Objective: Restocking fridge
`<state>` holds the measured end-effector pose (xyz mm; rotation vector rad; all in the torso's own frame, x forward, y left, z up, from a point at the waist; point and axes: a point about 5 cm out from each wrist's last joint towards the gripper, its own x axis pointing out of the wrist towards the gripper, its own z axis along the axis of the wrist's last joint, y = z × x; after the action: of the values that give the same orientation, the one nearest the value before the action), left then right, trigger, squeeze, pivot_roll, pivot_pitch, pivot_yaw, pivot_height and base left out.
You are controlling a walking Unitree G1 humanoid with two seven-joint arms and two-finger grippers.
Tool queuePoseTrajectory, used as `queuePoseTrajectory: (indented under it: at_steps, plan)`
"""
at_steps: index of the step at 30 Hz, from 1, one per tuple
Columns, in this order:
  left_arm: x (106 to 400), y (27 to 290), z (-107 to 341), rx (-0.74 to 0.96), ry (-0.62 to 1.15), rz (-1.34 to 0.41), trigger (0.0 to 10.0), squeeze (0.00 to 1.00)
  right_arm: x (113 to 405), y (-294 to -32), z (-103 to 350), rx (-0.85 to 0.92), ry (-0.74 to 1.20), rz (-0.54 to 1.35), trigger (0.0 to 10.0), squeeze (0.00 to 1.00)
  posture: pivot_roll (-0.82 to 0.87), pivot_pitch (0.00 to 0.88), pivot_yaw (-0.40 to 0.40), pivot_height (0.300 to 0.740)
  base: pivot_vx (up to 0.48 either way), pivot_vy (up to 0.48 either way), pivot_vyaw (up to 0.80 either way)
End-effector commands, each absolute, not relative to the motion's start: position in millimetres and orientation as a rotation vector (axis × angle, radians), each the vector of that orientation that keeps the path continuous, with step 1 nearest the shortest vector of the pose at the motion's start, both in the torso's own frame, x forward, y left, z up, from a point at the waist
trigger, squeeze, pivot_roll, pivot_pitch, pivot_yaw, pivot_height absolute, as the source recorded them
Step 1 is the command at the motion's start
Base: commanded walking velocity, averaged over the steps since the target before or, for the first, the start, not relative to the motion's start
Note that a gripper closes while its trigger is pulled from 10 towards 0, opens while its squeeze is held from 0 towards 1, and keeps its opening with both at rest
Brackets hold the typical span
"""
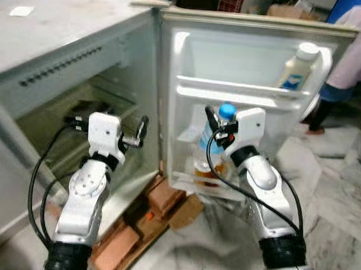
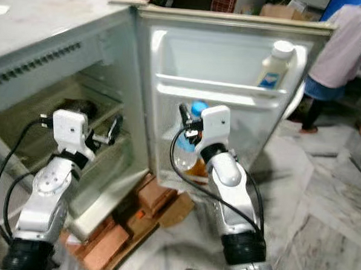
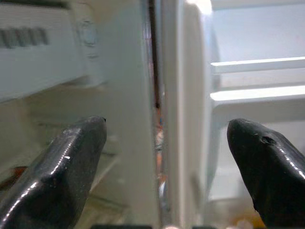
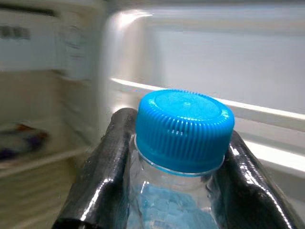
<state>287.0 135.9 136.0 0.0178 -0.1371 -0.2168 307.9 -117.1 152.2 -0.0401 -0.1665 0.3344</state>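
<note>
Right pincer (image 4: 174, 157) around blue-capped bottle's (image 4: 183, 129) neck

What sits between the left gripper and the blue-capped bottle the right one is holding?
The hinge edge of the open fridge door lies between the left gripper and the blue-capped bottle, as the left eye view shows.

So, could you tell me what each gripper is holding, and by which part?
The right gripper clamps the blue-capped bottle by its neck; the left gripper holds nothing.

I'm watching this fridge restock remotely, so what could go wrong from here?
The right gripper grips the water bottle just under its blue cap, so it could swing or slip. The lower door shelf already holds something amber; the bottle may knock it. A person stands close behind the fridge door.
</note>
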Motion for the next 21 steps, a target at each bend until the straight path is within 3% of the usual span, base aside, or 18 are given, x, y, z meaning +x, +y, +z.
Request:
queuePoseTrajectory:
  at_steps: [1,4,21]
  plan:
    - [288,134,142,0.032,-0.161,-0.233,10.0,0.00,310,-119,160,-0.036,-0.193,0.319,10.0,0.00,0.08,0.000,-0.017,0.740,0.458,0.000,0.00]
    - [288,134,143,0.025,-0.164,-0.229,10.0,0.00,310,-119,160,-0.033,-0.193,0.321,10.0,0.00,0.08,0.000,-0.017,0.740,0.378,0.000,0.00]
    - [283,133,153,0.007,-0.173,-0.233,10.0,0.00,313,-121,160,-0.033,-0.187,0.314,10.0,0.00,0.09,0.000,-0.033,0.740,0.000,0.000,0.00]
